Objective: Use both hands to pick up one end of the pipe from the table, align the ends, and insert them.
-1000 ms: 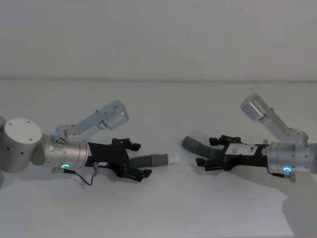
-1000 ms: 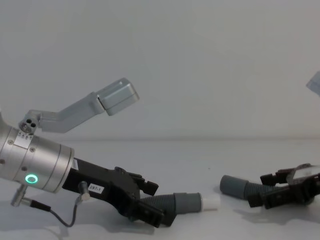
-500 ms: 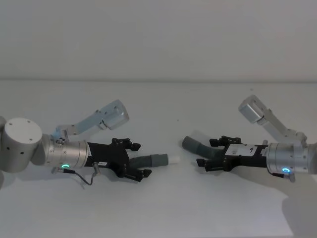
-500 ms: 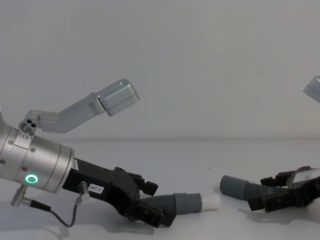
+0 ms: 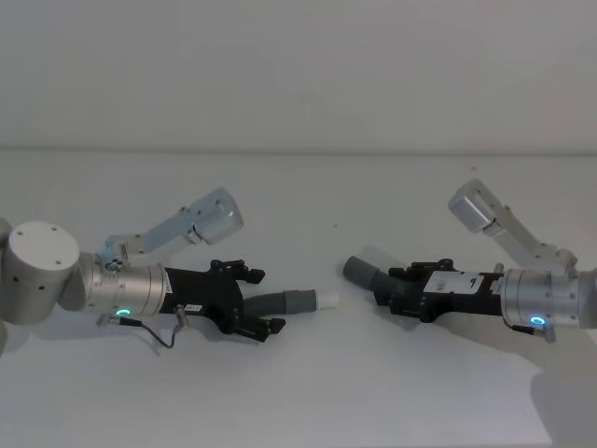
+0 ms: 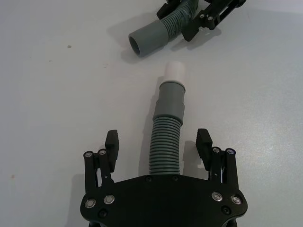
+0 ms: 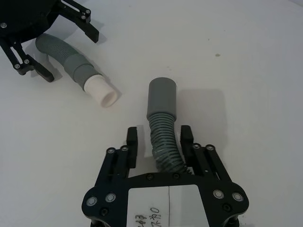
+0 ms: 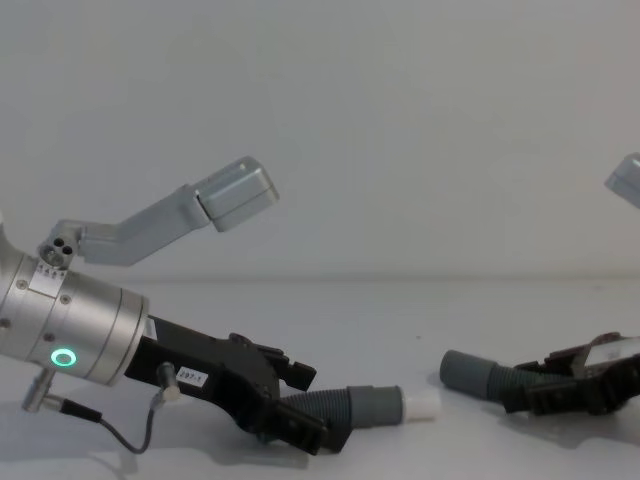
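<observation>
Hoses on the table [image 5: 298, 392], ends not lined up.
My left pincer [image 6: 157, 138] is spread wide around the white-tip hose [image 6: 165, 158]; lifting now would leave it behind. My right pincer [image 7: 159, 131] is open around the plain hose [image 7: 162, 144]; its cuff [image 7: 162, 97] points sideways and could bump.

Left end effector [image 6: 157, 137]: black plastic, two hinged fingers [image 6: 112, 142], silver screw heads across the palm.
Right end effector [image 7: 159, 131]: black, silver screws, white label [image 7: 168, 201] with dark print.
Left wrist [image 8: 70, 330]: silver cylinder, green ring light [image 8: 63, 357], thin dark cable [image 8: 110, 428] from a silver plug.
Right wrist [image 5: 550, 297]: silver cylinder, blue-green ring light [image 5: 540, 320].
Camera boxes [image 8: 235, 195]: pale grey, on angled silver brackets.
Left arm joint [image 5: 39, 271]: large, rounded, off-white cap.
</observation>
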